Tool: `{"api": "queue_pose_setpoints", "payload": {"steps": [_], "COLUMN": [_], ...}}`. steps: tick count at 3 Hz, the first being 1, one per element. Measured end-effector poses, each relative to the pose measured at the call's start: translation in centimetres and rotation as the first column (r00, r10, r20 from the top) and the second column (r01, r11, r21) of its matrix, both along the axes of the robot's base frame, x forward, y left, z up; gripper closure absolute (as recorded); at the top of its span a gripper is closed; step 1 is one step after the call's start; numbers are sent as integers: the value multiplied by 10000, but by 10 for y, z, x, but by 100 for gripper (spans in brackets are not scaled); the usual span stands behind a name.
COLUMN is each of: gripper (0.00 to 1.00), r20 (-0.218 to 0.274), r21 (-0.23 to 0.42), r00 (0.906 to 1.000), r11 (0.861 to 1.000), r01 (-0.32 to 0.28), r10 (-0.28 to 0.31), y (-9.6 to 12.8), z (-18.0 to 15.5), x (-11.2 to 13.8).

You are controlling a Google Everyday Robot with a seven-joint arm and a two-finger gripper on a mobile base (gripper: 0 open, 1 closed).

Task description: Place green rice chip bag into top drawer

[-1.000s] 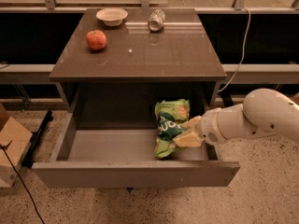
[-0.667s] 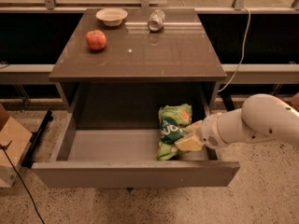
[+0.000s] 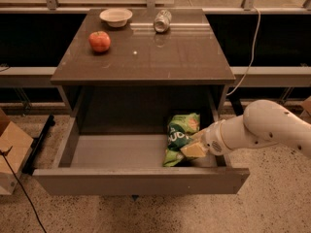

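The green rice chip bag (image 3: 179,136) is a crinkly light-green bag with a dark green logo. It stands inside the open top drawer (image 3: 141,181) at the right end, its lower end near the grey drawer floor. My gripper (image 3: 193,148) reaches in over the drawer's right side. It is opening at the bag's right edge. The white arm extends to the right of the drawer.
On the table top (image 3: 146,57) above the drawer are a red apple (image 3: 99,41), a white bowl (image 3: 115,17) and a silver can (image 3: 162,20) lying on its side. A cardboard box (image 3: 9,154) stands on the floor at the left. A cable (image 3: 249,57) hangs at the right.
My gripper and the bag have moved slightly down and to the right, deeper into the drawer. Nothing on the table has moved.
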State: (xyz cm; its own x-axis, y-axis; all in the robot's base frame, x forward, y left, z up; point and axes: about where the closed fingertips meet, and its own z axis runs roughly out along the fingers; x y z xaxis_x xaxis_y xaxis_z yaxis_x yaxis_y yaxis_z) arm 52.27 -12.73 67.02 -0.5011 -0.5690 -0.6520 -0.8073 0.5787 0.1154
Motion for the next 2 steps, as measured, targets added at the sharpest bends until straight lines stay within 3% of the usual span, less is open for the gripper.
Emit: {"api": "queue_pose_setpoints", "payload": {"steps": [1,2], "gripper": [4,0], "r20": [-25,-30], "r21": [7,8], "r00": [10000,10000], "r11": [10000,10000], "r01": [-19,-31], "r10": [19,31], "y": [1,2], "z": [-1,-1], "x": [0,0]}}
